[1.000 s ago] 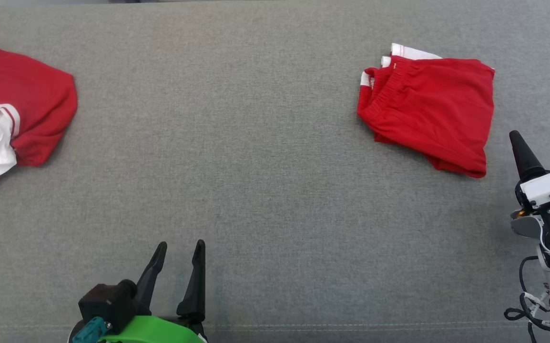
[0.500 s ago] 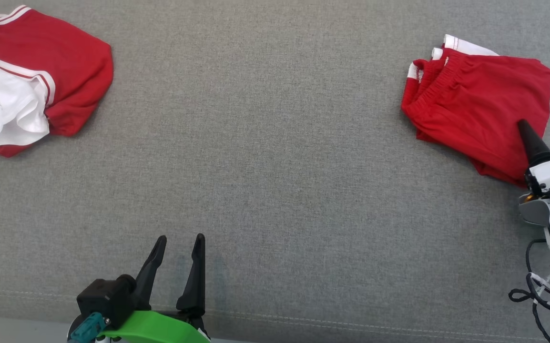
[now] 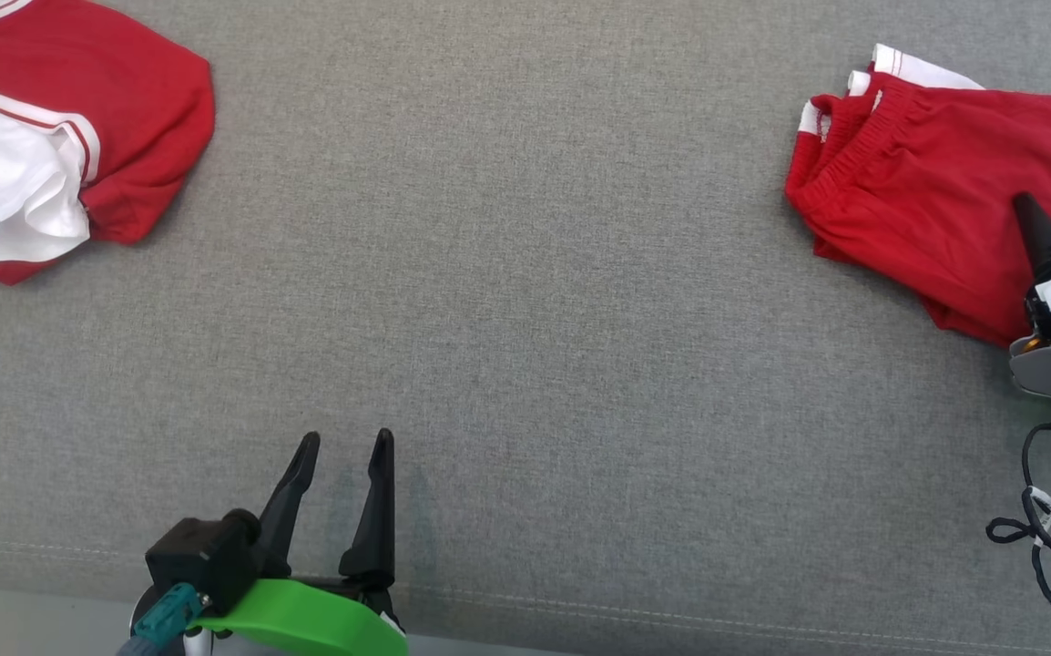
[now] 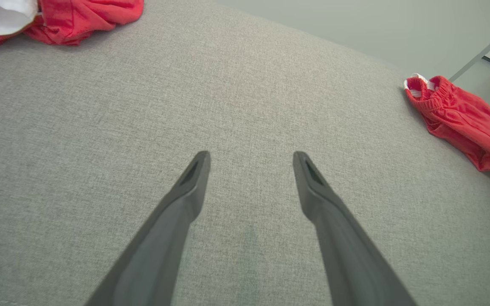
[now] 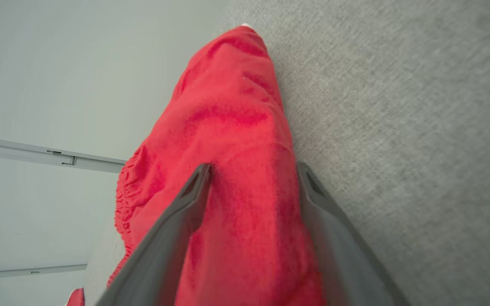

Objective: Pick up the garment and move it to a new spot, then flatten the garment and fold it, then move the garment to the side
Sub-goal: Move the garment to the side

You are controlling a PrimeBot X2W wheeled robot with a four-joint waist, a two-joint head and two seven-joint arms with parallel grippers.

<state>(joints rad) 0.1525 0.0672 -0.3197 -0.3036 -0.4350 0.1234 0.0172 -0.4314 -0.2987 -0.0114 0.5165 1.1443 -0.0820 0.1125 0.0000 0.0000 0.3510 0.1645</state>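
The right claw is open wide. Its two dark fingers point at the red shorts, and red cloth shows in the gap between them. The fingers are not pinching the cloth. I cannot tell if the tips touch it or are just above it. From above, one dark finger of this claw lies over the near edge of the shorts. The shorts are folded into a small, flat pile. The stretchy waist band and a bit of white trim are on the far side of the pile from the claw. Some black wires hang by the white arm behind this claw.

The left claw is open wide too, and it holds nothing. It sits low over the grey cloth top, close to the near edge with the line of stitches. A bright green part sits just behind its fingers. The red shorts are well away from this claw, far ahead and off to its right.

A red and white top lies in a bunched heap, far ahead of the left claw and off to its left. Its white part is turned up and faces the claw. Bare grey cloth lies between the two claws.
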